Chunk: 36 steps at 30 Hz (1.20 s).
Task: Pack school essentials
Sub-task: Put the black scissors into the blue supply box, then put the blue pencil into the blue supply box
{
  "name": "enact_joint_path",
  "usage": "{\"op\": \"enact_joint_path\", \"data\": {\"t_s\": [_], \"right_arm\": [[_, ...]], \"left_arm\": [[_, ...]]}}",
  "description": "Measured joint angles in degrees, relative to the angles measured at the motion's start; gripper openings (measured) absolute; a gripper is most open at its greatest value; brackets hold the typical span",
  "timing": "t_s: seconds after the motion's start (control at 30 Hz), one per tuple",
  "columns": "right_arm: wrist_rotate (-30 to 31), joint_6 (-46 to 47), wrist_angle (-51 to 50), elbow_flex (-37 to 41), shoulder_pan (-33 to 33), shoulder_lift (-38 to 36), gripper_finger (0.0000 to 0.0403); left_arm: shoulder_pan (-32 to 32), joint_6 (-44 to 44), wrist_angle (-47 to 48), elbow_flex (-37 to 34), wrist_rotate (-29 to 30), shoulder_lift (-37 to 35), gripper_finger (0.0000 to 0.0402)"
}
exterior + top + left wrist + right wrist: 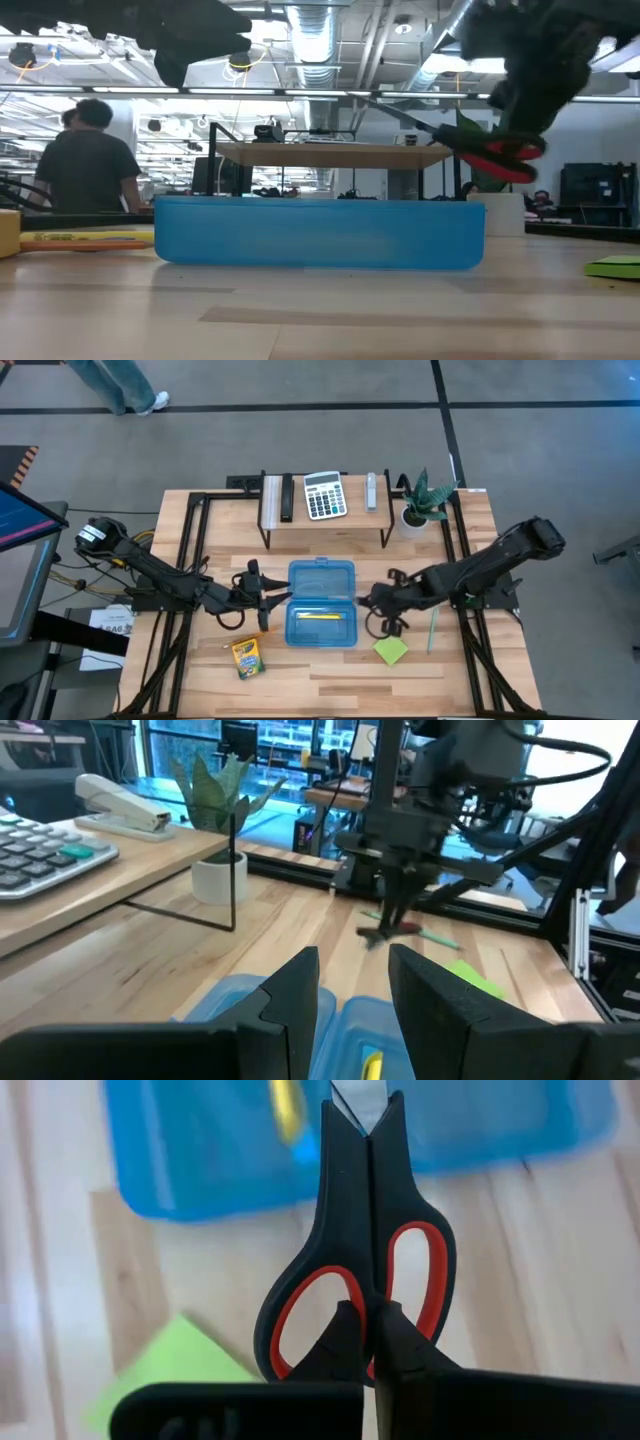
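The blue case [321, 603] lay open at table centre with yellow pencils [318, 615] inside. The right gripper [368, 1312], jaws clamped on the red-handled scissors [362, 1270], held them airborne just beside the case. Crayon box [246, 657], sticky-note pad [391, 651] and green pen [432, 630] remained unpacked on the table. The left gripper [352, 982] hovered at the case's other side, jaws slightly parted, empty.

A robotics lab in an open industrial hall: bare ceiling ducts [330, 40] and strip lights run overhead, the floor [300, 430] is grey concrete marked with dark tape, and more framed benches [330, 790] stand beyond the wooden worktop [330, 670]. A person [90, 160] stands behind.
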<state>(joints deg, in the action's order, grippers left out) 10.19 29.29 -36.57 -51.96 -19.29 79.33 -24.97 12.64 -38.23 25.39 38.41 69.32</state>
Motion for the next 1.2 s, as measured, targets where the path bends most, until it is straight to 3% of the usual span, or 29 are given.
{"op": "enact_joint_path", "data": {"t_s": [0.4,0.73,1.2], "right_arm": [[-1.57,-10.07,1.07,-17.27,-1.61,19.08,0.0002],[-4.56,-11.55,0.47,-22.3,1.81,27.88,0.0014],[-4.89,-12.86,-1.07,-22.28,4.44,27.45,0.0163]], "left_arm": [[-0.15,-0.42,-1.28,0.0,1.36,-3.31,0.0112],[-0.17,0.38,0.15,0.0,0.83,-3.5,0.0112],[-0.17,0.48,0.52,0.0,0.81,-3.5,0.0112]]}}
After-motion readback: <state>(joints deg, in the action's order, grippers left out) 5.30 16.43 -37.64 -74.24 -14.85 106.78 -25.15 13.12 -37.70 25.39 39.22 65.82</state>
